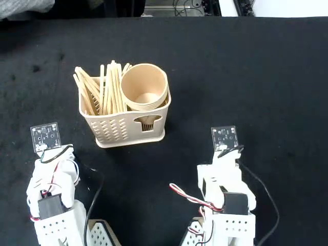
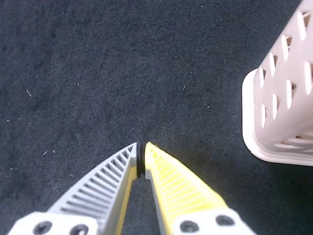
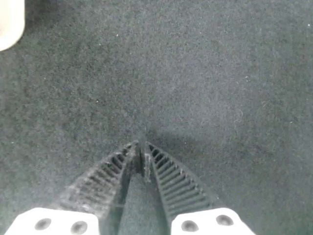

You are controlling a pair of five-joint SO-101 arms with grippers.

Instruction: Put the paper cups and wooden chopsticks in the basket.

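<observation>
High view: basket [image 1: 120, 128] holding paper cups [image 1: 146, 84] and chopsticks [image 1: 102, 92] stands beyond left claw [image 2: 142, 149] and right claw [image 3: 141, 149]; both pinched together.

A table [image 1: 246, 77] covered in black cloth, flecked with pale lint, is seen from above. Beyond the table's far edge, grey fabric [image 1: 25, 6] is seen at the left, cables [image 1: 180, 6] midway, and a white surface [image 1: 292, 7] at the right.

It looks like a robotics lab: a black-covered table [image 1: 256, 66], bare circuit boards [image 1: 45, 136], and cables [image 1: 187, 7] at the far edge.
</observation>
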